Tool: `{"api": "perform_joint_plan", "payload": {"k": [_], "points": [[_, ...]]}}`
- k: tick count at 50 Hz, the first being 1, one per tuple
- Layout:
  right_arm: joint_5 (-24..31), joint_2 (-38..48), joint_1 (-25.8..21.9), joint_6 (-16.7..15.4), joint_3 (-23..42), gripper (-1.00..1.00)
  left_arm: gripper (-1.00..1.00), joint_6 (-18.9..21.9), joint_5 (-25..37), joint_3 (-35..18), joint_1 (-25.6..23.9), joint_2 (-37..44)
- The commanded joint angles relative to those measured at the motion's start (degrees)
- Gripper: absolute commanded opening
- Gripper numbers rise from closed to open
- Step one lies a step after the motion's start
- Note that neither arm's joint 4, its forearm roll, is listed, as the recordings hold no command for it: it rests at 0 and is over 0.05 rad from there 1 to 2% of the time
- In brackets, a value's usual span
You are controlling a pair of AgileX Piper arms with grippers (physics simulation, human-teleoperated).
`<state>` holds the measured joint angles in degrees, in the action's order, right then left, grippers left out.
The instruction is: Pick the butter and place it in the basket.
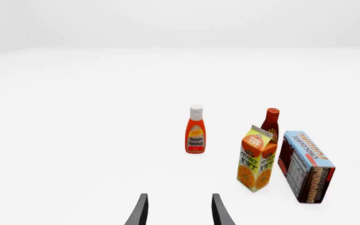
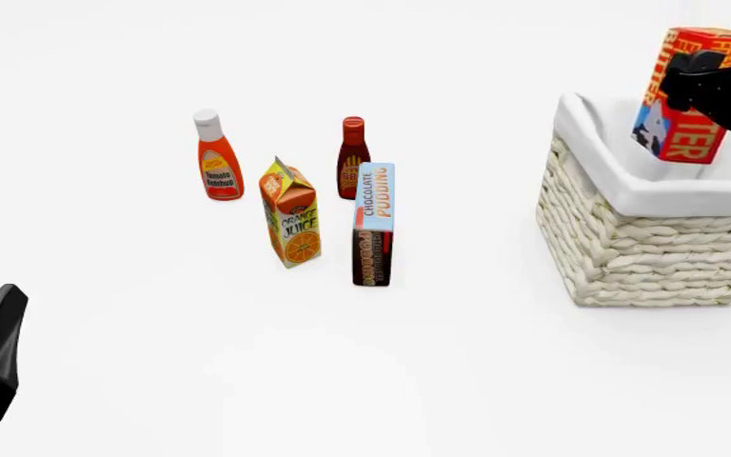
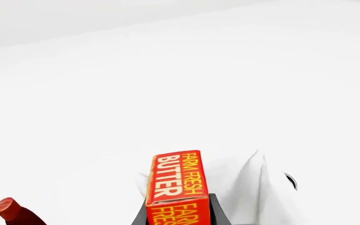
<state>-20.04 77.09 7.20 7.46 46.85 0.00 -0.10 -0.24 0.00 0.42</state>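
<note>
Front view: the butter is seen clamped in the right gripper, held in the air above the basket, over its white cloth liner and clear of the rim. The carton is tilted, its blue cow patch turned toward the lower left. The basket stands at the right of the white table, well apart from the other groceries. Those are grouped left of centre: a tomato ketchup bottle farthest left, an orange juice carton nearer the camera, a dark red sauce bottle behind, and a chocolate pudding box just beside the juice carton, standing on a long narrow side.

In the right wrist view the butter is shown gripped between the black fingers, with the liner's white folds beneath it and the sauce bottle's cap at one corner.

In the left wrist view the left gripper is seen spread apart and empty above the table, with the ketchup, juice carton, sauce bottle and pudding box ahead of it.
</note>
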Motion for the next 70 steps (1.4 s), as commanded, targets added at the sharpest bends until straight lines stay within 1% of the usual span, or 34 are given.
{"api": "perform_joint_plan", "payload": {"k": [1, 22, 41, 70], "points": [[-1.5, 0.8, 0.6, 1.5, 0.7, -1.0, 1.0, 0.0, 0.0, 0.0, 0.0, 0.0], [-3.0, 3.4, 1.3, 2.2, 1.3, -1.0, 1.0, 0.0, 0.0, 0.0, 0.0, 0.0], [-3.7, 6.1, 1.4, 2.3, 3.5, -1.0, 1.0, 0.0, 0.0, 0.0, 0.0, 0.0], [-5.1, 8.8, 1.9, 2.7, 4.0, -1.0, 1.0, 0.0, 0.0, 0.0, 0.0, 0.0]]}}
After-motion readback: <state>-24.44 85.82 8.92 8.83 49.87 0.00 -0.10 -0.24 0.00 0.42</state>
